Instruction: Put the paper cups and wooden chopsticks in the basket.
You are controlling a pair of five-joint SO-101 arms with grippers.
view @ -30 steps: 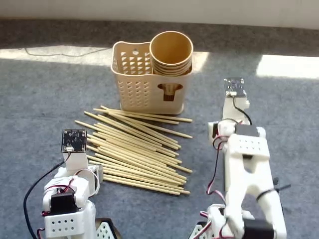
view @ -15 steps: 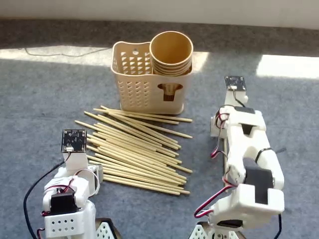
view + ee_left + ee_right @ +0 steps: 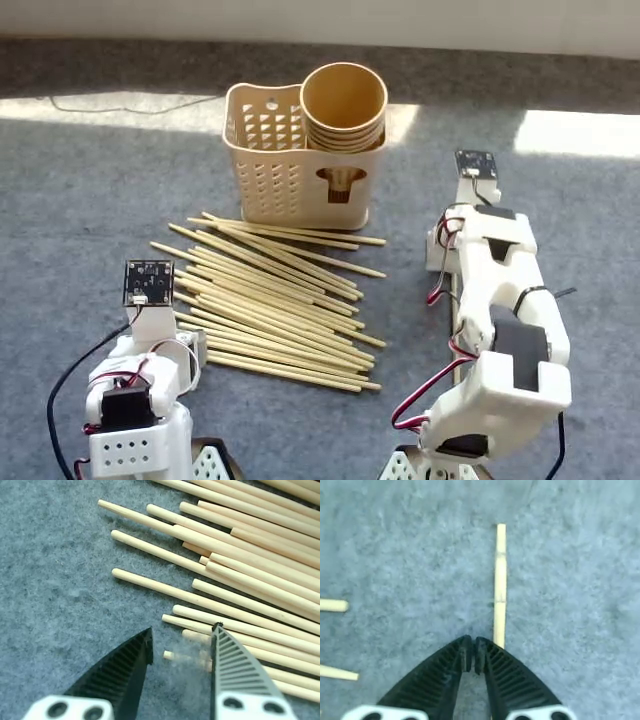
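Chopsticks (image 3: 270,305) lying flat, fanned, slanting far-left to near-right

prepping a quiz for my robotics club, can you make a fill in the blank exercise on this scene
1. The paper cups are stacked ___ the basket.
2. The left pincer, over the wooden chopsticks' ends, is ___.
3. The right pincer, beside a single chopstick, is ___.
Missing words: inside; open; shut.

Sunlit bands across far carpet (image 3: 100,105), soft even daylight elsewhere
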